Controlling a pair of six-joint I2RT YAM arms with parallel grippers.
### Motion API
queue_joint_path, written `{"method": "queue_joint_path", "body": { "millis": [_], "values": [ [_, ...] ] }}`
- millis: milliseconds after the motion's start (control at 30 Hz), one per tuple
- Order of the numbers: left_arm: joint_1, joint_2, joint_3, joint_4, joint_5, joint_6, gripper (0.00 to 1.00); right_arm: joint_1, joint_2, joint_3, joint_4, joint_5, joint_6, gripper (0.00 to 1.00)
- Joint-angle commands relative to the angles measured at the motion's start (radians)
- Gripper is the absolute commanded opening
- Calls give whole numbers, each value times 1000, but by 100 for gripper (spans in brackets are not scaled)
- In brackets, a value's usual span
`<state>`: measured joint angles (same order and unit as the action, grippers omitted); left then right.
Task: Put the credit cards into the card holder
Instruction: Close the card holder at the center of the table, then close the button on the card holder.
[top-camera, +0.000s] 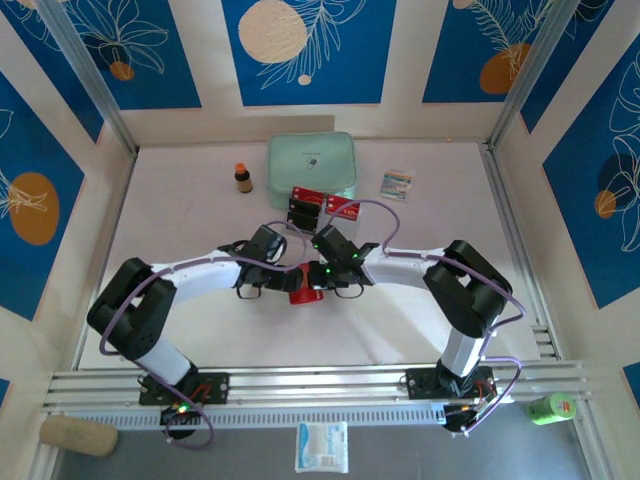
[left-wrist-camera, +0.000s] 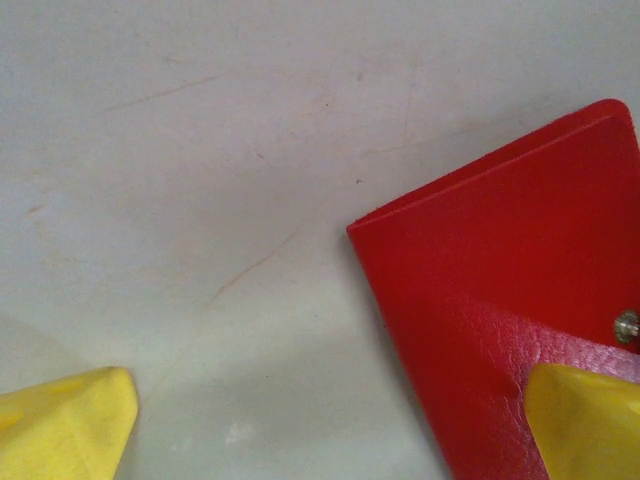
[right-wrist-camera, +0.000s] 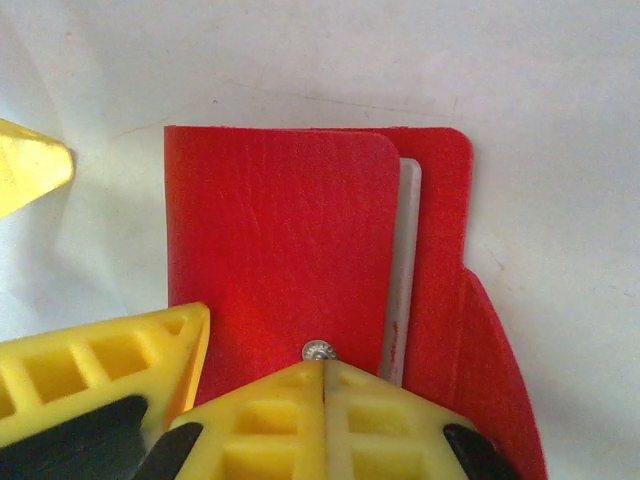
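Right wrist view: the red card holder (right-wrist-camera: 280, 230) lies flat on the white table (right-wrist-camera: 560, 90) with its flap folded over. A sliver of pale pocket (right-wrist-camera: 405, 250) shows at its 3 o'clock edge and the snap stud (right-wrist-camera: 318, 350) at 6 o'clock. The right gripper (right-wrist-camera: 325, 380) has its yellow fingers pressed together w/ no gap, tips right at the stud. Whether the flap's edge is nipped btwn them can't be told.

Left wrist view: the left gripper (left-wrist-camera: 325, 395) is spread wide and holds nothing. One finger (left-wrist-camera: 585, 420) is over the red cover just below the stud; the other is over bare table at 9 o'clock, apart from the holder.

Top external view: both arms meet over the holder at table centre. The credit cards (top-camera: 341, 207) lie in a loose cluster at 12 o'clock from it, against the near edge of the mint-green case (top-camera: 311, 160). A brown bottle (top-camera: 243, 178) stands at 11 o'clock and a striped packet (top-camera: 397, 183) lies at 1 o'clock.

Step in hand, by the look of it: opening the holder, as no card is picked up yet. The next move prob. calls for one gripper to pin the back cover while the other lifts the flap at the stud edge w/o dragging the holder. Only then is a card worth fetching from 12 o'clock.
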<state>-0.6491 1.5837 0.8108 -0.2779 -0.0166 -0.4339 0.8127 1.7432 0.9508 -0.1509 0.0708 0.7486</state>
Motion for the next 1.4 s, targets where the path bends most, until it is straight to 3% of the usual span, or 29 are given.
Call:
{"method": "queue_joint_path", "body": {
  "millis": [0,267,433,567,1367],
  "values": [
    [-15,25,-1,-55,-61,29,100,-22,-74,-17,-40,-28,5,0],
    [-37,53,-1,-84,-103,39,100,-106,-182,-19,-128,-37,-29,0],
    [-44,57,-4,-90,-111,47,100,-124,-163,2,-154,-62,-56,13],
    [-46,55,-12,-88,-114,46,100,-119,-127,31,-162,-85,-69,17],
    [-47,56,-16,-75,-108,44,100,-119,-72,51,-171,-58,-85,18]
  ]
}}
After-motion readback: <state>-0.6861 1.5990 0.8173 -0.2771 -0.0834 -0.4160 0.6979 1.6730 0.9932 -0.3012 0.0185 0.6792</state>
